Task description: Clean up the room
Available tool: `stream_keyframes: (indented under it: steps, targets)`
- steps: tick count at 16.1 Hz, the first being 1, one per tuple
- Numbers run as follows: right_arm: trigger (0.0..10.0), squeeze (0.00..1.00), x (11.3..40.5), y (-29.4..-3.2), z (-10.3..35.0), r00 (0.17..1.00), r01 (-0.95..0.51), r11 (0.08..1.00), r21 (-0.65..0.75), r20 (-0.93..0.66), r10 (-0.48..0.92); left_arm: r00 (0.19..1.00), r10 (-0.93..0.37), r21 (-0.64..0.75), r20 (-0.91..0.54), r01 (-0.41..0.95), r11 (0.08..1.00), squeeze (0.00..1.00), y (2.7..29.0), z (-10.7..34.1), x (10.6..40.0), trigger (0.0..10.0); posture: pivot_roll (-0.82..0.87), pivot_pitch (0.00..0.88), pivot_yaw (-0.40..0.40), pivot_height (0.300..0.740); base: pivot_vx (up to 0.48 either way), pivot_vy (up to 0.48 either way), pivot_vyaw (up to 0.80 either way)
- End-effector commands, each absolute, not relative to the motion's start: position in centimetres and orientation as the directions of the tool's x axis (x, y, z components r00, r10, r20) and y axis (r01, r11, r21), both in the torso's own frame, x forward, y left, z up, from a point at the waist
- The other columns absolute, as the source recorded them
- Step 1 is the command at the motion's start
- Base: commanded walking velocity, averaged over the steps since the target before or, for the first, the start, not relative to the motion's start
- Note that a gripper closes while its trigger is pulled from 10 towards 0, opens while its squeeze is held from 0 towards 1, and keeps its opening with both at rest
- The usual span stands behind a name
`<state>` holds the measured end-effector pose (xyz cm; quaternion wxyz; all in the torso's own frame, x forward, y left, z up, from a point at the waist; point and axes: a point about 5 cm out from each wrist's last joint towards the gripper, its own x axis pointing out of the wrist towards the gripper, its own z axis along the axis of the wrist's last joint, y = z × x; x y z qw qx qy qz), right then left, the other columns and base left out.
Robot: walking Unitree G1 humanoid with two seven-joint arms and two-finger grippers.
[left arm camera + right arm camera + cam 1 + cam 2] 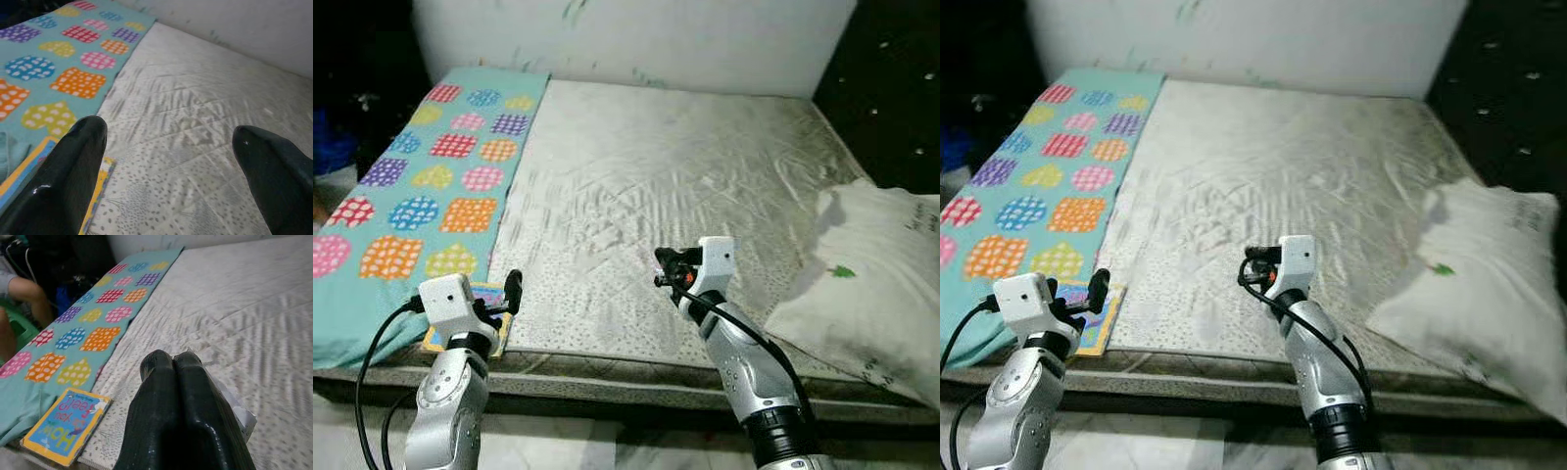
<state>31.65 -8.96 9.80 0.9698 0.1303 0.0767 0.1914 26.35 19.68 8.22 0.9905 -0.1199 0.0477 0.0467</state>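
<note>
Before you, a bed (685, 186) with a pale grey, wrinkled sheet is filling most of the head views, and your robot is standing at its near edge. Along the bed's left side a turquoise blanket (431, 186) printed with coloured dotted patches is lying flat, its near end drooping over the mattress edge. At the blanket's near corner a yellow-bordered children's book (66, 423) is lying face up on the sheet, partly overlapping the blanket's edge and close to the mattress edge. On the right side of the bed a white pillow (871, 284) is lying tilted, reaching out past the near right corner. Your left gripper (506, 294) is hovering well above the bed with its two black fingers (73, 166) spread wide apart, nothing between them. Your right gripper (663, 269) is hanging over the middle of the near part of the sheet, well apart from both the book and the pillow; its fingers (181, 416) are pressed together, and a small piece of something white (239, 416) is peeking out just beside them in the right wrist view, though you cannot tell from these views whether it is pinched or merely lying on the sheet beneath. Beyond the blanket, in the right wrist view, a person's bare legs are showing beside something green (17, 330) in the dark corner.
</note>
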Motion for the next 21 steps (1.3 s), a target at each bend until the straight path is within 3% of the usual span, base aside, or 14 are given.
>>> stream_keyframes:
  steps: [1, 7, 14, 21]
  targets:
    - [10.0, 0.0, 31.76, -9.12, 9.94, 0.919, -0.345, 0.898, 0.274, -0.096, 0.382, 0.99, 0.084, -0.227, -0.114, -0.108, 0.968, 0.0, 19.63, 8.08, 26.34, 10.0, -0.07, 0.035, -0.048, 0.74, 0.337, 0.0, 0.0]
    - [10.0, 0.0, 31.76, -9.15, 9.83, 0.922, -0.335, 0.901, 0.275, -0.1, 0.373, 0.989, 0.077, -0.222, -0.126, -0.103, 0.969, 0.0, 19.53, 7.93, 26.31, 10.0, -0.07, 0.036, -0.045, 0.74, 0.306, 0.0, 0.0]
    - [10.0, 0.0, 32.04, -9.01, 9.94, 0.922, -0.337, 0.901, 0.273, -0.097, 0.374, 0.986, 0.091, -0.265, -0.14, -0.126, 0.956, 0.0, 19.61, 7.76, 26.39, 10.0, -0.06, 0.038, -0.042, 0.74, 0.0, 0.0, 0.0]
    - [10.0, 0.0, 32.16, -8.94, 9.96, 0.92, -0.345, 0.9, 0.265, -0.095, 0.381, 0.986, 0.084, -0.271, -0.141, -0.12, 0.955, 0.0, 19.5, 7.76, 26.44, 10.0, -0.06, 0.033, -0.046, 0.74, 0.0, 0.289, 0.0]
